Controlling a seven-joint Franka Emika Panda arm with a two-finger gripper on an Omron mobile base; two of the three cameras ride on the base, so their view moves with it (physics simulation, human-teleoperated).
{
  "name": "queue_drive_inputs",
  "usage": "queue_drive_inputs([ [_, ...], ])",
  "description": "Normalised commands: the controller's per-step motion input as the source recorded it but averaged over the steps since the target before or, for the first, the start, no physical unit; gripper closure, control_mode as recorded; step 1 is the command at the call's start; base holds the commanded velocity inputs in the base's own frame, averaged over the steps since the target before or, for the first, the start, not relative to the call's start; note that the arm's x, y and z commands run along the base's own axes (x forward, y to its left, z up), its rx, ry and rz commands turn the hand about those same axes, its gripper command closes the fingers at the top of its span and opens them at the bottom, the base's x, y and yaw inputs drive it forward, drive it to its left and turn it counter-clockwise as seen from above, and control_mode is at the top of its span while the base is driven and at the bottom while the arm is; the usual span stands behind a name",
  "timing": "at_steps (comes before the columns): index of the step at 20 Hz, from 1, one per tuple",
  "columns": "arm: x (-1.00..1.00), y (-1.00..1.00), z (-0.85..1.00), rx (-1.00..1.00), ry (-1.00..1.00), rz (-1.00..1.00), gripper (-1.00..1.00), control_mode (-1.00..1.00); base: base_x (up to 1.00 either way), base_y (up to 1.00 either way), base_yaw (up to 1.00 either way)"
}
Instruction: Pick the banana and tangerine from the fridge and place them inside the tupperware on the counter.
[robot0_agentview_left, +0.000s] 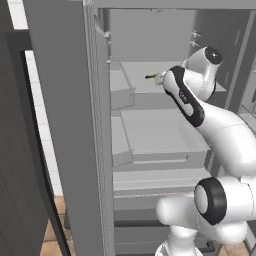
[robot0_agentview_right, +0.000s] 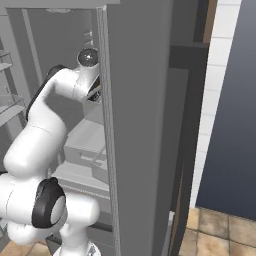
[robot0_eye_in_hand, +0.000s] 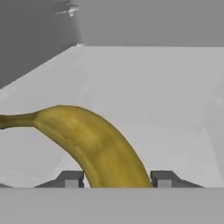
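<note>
Banana: curved yellow banana (robot0_eye_in_hand: 94, 146) lies on grey fridge shelf (robot0_eye_in_hand: 166, 96).
Jaws: we see them flank its body — grip unconfirmed, cannot tell.

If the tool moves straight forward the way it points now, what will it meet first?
The banana, which already lies between the tool's fingertips. Past it, likely the fridge back wall.

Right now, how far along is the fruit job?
Done: the arm has reached onto a fridge shelf. In hand: the gripper straddles the banana, one fingertip either side; a firm grip isn't clear. Left: lift it out, fetch the tangerine, and place both in the tupperware.
</note>
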Motion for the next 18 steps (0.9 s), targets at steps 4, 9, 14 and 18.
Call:
queue_drive_inputs([
  [4,-0.82,0.0,0.12,0.0,-0.11,-0.05,1.0,-1.0,0.0,0.0,0.0],
  [9,-0.51,0.0,0.41,0.0,0.0,-0.12,1.0,-1.0,0.0,0.0,0.0],
  [14,-0.47,0.0,0.47,0.0,0.02,-0.15,1.0,-1.0,0.0,0.0,0.0],
  [18,-0.67,0.0,0.27,0.0,0.01,-0.03,1.0,-1.0,0.0,0.0,0.0],
])
